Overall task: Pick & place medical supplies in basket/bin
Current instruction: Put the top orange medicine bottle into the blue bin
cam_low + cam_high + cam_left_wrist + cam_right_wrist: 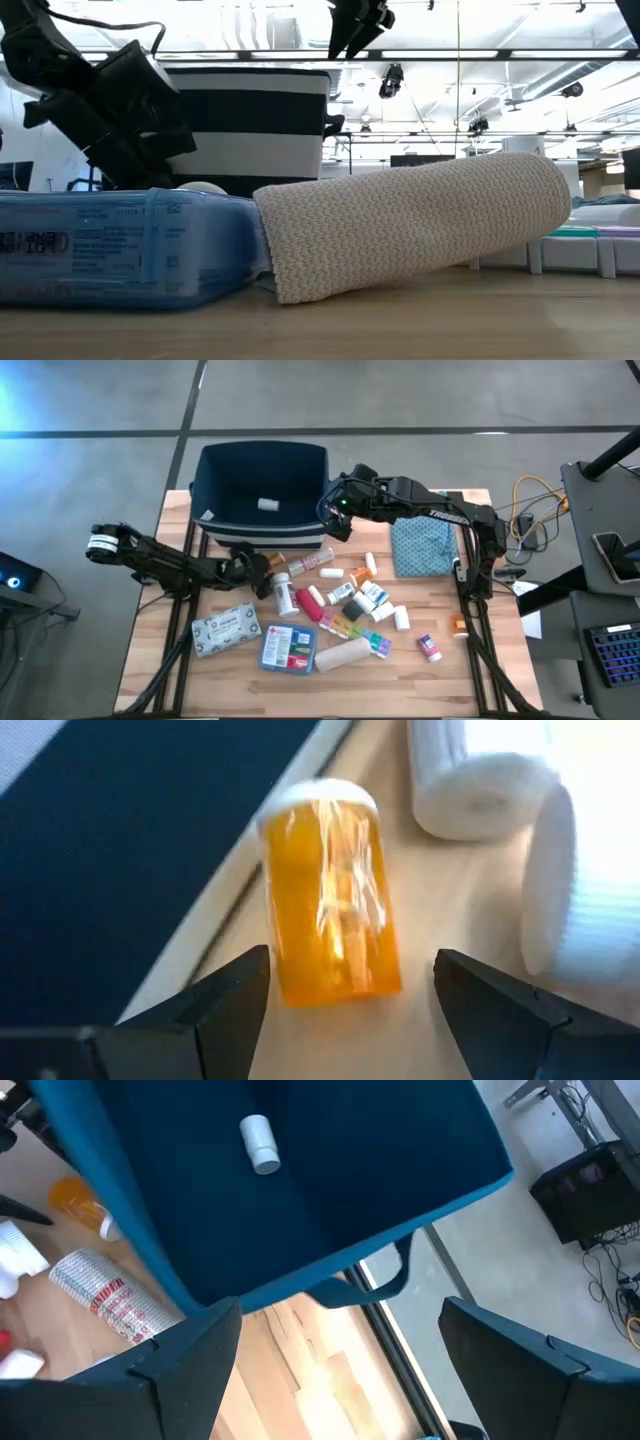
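The dark navy bin (260,485) stands at the table's far edge, with one white bottle (260,1142) lying inside. An orange pill bottle (330,900) with a white cap lies on its side on the wood beside the bin's striped wall. My left gripper (350,960) is open and low over the table, its fingers on either side of the bottle's base end. My right gripper (340,1315) is open and empty, raised over the bin's right rim (335,515). More supplies lie mid-table: a rainbow pill organizer (355,632), a blue-red box (288,648), a grey packet (225,630) and a beige bandage roll (410,225). My left gripper's fingers stand level beside the orange bottle's base end (300,985), coming from the table's left, along the bottle. One fingertip (240,990) shows right at the base's edge. I cannot tell whether it touches. The bottle lies on the table.
A teal patterned pouch (420,547) lies on the table's right under my right arm. White bottles and tubes (320,565) crowd the wood just right of the left gripper. The bin's small side handle (385,1280) hangs below my right gripper. Cables lie off the table's right edge.
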Controlling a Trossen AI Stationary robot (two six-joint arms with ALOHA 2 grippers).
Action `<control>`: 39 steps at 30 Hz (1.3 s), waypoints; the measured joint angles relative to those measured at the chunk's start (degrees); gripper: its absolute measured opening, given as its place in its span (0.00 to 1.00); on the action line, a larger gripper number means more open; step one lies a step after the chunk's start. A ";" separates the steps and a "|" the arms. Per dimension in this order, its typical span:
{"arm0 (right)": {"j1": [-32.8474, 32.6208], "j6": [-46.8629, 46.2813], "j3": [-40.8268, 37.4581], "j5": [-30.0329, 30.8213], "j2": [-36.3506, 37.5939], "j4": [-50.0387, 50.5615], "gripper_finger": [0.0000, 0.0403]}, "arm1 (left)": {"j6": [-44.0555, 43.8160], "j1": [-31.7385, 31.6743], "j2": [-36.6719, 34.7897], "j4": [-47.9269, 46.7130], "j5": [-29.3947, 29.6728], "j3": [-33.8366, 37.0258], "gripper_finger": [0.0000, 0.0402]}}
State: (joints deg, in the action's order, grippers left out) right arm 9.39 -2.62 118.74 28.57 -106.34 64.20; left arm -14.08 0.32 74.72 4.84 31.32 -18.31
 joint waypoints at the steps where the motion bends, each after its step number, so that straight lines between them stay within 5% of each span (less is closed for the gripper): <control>1: 0.00 0.01 0.00 0.00 0.00 0.01 0.82 | -0.28 0.02 0.00 0.03 -0.31 0.14 0.65; 18: 0.00 0.23 0.00 -0.01 -0.02 0.14 0.82 | -5.26 0.00 4.80 8.54 -0.89 -0.20 0.65; 25: 0.00 0.21 0.00 0.01 -0.02 1.15 0.82 | -5.44 0.00 13.35 9.24 -0.27 -5.32 0.51; 33: 0.00 0.23 -0.02 -0.01 -0.02 3.13 0.82 | -5.37 0.37 14.32 2.23 -1.83 -11.91 0.39; 39: 0.01 2.44 -0.02 0.01 0.00 3.29 0.82 | -14.26 5.99 11.80 -17.40 -1.80 -17.50 0.41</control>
State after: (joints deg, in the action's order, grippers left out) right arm 9.40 -0.18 118.72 28.58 -106.34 67.50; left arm -28.35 6.30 86.52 -12.56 29.51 -35.81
